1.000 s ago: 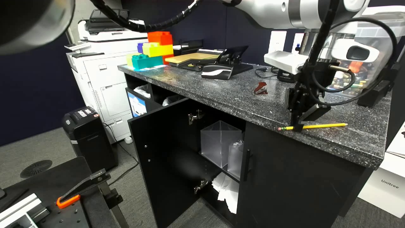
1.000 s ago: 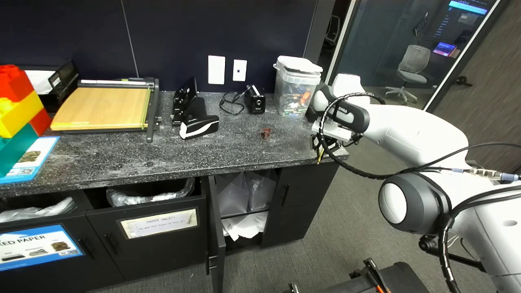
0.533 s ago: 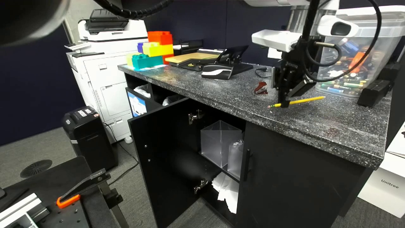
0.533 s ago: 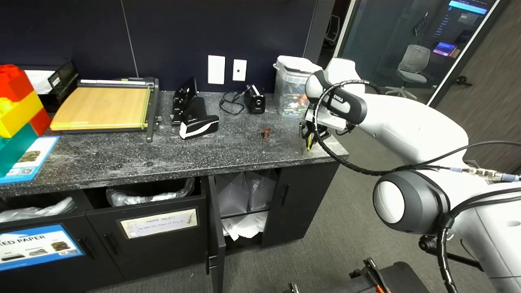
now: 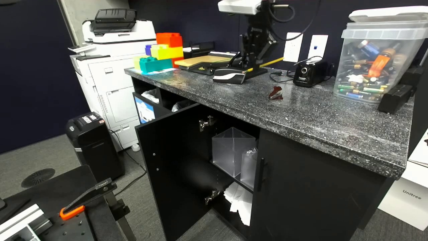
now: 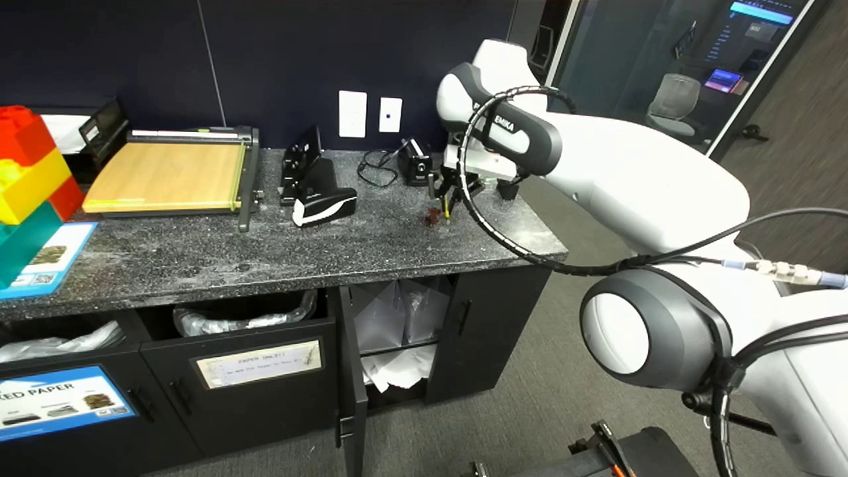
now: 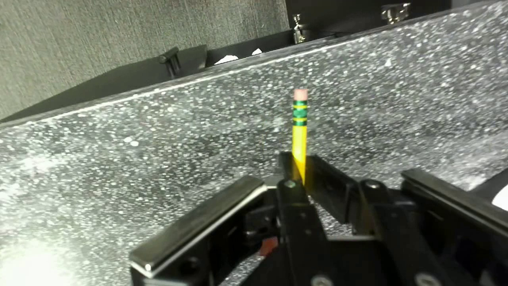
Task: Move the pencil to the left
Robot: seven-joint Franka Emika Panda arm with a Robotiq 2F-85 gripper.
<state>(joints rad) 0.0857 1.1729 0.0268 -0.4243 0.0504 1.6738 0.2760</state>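
The pencil is yellow with a pink eraser and a green band. It shows in both exterior views and in the wrist view. My gripper is shut on the pencil, with the eraser end sticking out past the fingers. It also shows in an exterior view and in the wrist view. The pencil is held above the dark speckled counter, roughly level and pointing across it. In the wrist view the fingers hide its pointed end.
A reddish-brown staple remover lies on the counter, close to the gripper in an exterior view. A black sharpener, a clear battery bin, a black-and-white stapler and a paper cutter stand there too. A cabinet door hangs open.
The gripper has carried the pencil left and up, off the counter's front right edge, toward the back wall. It stays shut on the pencil. The staple remover has not moved.
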